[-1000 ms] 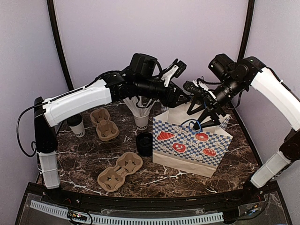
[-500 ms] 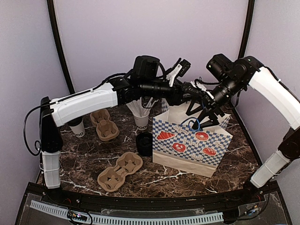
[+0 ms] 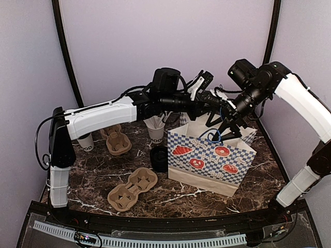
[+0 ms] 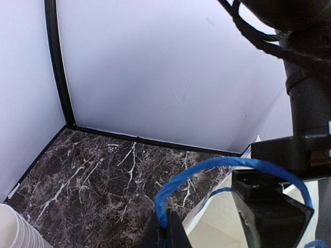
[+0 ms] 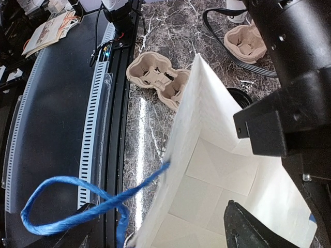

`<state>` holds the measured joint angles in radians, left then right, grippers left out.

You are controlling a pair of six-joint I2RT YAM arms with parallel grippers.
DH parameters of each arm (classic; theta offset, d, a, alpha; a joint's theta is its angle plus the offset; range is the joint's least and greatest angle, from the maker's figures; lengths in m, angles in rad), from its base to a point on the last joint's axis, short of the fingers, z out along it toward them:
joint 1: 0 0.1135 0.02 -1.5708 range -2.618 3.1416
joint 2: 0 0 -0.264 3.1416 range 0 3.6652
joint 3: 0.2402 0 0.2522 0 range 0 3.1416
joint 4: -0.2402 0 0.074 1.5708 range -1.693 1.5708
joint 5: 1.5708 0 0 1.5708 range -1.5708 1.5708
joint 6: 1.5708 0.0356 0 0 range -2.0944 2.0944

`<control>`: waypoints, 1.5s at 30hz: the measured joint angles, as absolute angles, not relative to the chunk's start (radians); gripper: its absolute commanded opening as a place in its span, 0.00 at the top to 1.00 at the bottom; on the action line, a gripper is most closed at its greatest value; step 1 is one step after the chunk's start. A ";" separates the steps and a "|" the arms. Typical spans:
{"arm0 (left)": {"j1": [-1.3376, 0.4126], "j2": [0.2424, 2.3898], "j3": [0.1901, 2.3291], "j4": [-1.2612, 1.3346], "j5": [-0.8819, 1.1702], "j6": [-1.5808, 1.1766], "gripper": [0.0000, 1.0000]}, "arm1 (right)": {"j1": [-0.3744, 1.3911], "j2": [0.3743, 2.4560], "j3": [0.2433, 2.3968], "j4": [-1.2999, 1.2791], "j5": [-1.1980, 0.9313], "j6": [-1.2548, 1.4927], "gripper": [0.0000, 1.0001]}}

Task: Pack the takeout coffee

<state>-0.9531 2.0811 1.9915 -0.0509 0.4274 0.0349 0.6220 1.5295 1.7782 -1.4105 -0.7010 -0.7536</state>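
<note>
The takeout coffee cup point(image 3: 86, 143), white with dark lettering, stands at the table's left, partly behind my left arm. Its black lid point(image 3: 159, 158) lies by the left side of the checkered paper bag point(image 3: 212, 157). My left gripper point(image 3: 213, 107) reaches over the bag's mouth. In the left wrist view that left gripper point(image 4: 166, 230) is shut on the bag's blue cord handle point(image 4: 227, 165). My right gripper point(image 3: 225, 129) stands open across the bag's near wall point(image 5: 181, 155), one finger inside the bag and one outside by the front blue handle point(image 5: 77, 206).
A cup of white straws point(image 3: 155, 129) stands behind the lid. One brown pulp carrier point(image 3: 116, 140) sits at the back left, another point(image 3: 132, 188) near the front. The enclosure walls close in behind and to the sides.
My left arm has reached right toward the bag and its jaws have closed on the rear blue handle. The right arm has stayed put.
</note>
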 measured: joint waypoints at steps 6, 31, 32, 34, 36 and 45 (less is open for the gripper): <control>-0.961 1.967 1.793 0.091 0.392 0.028 1.00 | 0.595 1.530 1.778 -1.410 -0.696 -0.743 0.14; -0.967 1.872 1.673 0.229 0.389 -0.141 1.00 | 0.447 1.567 1.939 -1.392 -0.772 -0.694 0.09; -0.967 1.872 1.678 0.228 0.394 -0.151 1.00 | 0.437 1.561 1.939 -1.390 -0.766 -0.693 0.09; -0.967 1.872 1.694 0.220 0.406 -0.173 1.00 | 0.417 1.548 1.939 -1.385 -0.765 -0.686 0.08; -0.967 1.877 1.731 0.189 0.413 -0.201 1.00 | 0.395 1.537 1.947 -1.388 -0.773 -0.680 0.07; -0.949 1.896 1.860 0.052 0.433 -0.365 1.00 | 0.253 1.518 2.100 -1.402 -0.930 -0.660 0.05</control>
<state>-0.9485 1.8961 1.8603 0.0521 0.4328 -0.3653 0.2527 1.5181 2.1002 -1.4017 -0.9298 -0.6598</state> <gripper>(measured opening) 0.029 0.950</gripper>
